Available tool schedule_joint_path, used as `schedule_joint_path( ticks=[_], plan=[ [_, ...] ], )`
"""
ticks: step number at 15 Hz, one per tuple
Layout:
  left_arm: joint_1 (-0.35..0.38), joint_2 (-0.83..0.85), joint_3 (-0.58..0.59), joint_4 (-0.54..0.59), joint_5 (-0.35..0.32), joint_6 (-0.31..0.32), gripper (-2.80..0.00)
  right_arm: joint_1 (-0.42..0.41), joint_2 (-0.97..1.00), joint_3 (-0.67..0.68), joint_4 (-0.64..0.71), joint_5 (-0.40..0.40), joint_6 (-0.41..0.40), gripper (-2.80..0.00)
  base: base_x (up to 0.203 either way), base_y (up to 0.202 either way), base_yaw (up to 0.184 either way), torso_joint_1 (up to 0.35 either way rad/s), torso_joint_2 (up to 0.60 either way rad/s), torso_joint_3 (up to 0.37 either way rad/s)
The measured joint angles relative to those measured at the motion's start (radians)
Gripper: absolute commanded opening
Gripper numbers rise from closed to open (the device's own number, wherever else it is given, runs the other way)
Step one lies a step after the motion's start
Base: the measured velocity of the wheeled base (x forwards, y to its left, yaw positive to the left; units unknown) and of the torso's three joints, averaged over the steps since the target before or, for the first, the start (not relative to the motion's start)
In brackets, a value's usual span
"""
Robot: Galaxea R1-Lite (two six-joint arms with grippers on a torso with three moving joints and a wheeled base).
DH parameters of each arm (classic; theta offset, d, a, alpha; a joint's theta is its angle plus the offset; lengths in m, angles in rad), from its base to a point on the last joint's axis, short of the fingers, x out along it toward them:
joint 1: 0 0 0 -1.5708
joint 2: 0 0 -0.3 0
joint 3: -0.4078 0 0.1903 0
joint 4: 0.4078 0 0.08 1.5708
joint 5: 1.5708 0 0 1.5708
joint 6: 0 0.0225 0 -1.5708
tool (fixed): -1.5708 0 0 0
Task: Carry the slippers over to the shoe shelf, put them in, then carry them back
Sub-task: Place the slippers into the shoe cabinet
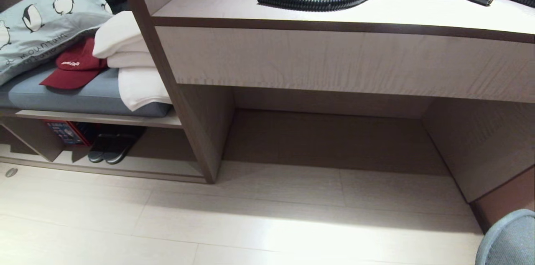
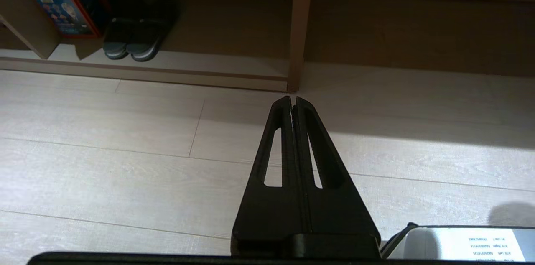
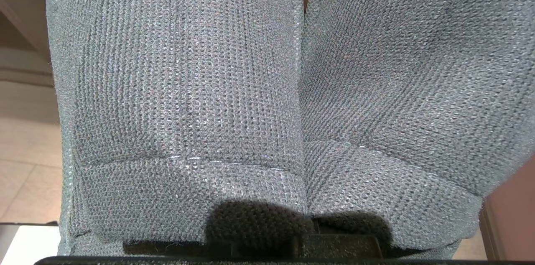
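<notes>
Under the pale counter (image 1: 342,60) in the head view lies bare floor; at the lower right corner a rounded blue-grey toe of the slippers (image 1: 510,240) pokes into sight; to the left, the shoe shelf (image 1: 125,169) holds a dark pair with white-edged soles (image 1: 110,148), with a red cap (image 1: 75,66) and folded white cloth (image 1: 129,60) on the cushion above. From the left wrist, the left gripper (image 2: 292,100) hangs over the floor, fingers pressed together, empty. From the right wrist, both slippers (image 3: 267,89) fill the view side by side, pinched at their openings by the right gripper, its fingers hidden beneath the fabric.
</notes>
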Motion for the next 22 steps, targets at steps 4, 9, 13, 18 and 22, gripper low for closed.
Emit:
schedule_joint_path(
  ticks=[4, 9, 13, 18, 22],
  plan=[
    [0.000, 0.000, 0.000, 0.000, -0.001, 0.000, -2.80, 0.000, 0.000, 0.000, 0.001, 0.000, 0.000, -2.80, 0.000, 0.000, 0.000, 0.004, 0.00, 0.204],
    [0.000, 0.000, 0.000, 0.000, 0.000, 0.000, -2.80, 0.000, 0.000, 0.000, 0.000, 0.000, 0.000, -2.80, 0.000, 0.000, 0.000, 0.002, 0.00, 0.203],
    [0.000, 0.000, 0.000, -0.001, 0.000, 0.000, -2.80, 0.000, 0.000, 0.000, 0.000, 0.000, 0.000, -2.80, 0.000, 0.000, 0.000, 0.004, 0.00, 0.202],
    [0.000, 0.000, 0.000, 0.000, 0.000, 0.001, -2.80, 0.000, 0.000, 0.000, 0.000, 0.000, 0.000, -2.80, 0.000, 0.000, 0.000, 0.002, 0.00, 0.059],
    [0.000, 0.000, 0.000, 0.000, -0.001, 0.000, -2.80, 0.000, 0.000, 0.000, 0.000, 0.000, 0.000, -2.80, 0.002, 0.011, -0.003, 0.001, 0.00, 0.001]
  ],
)
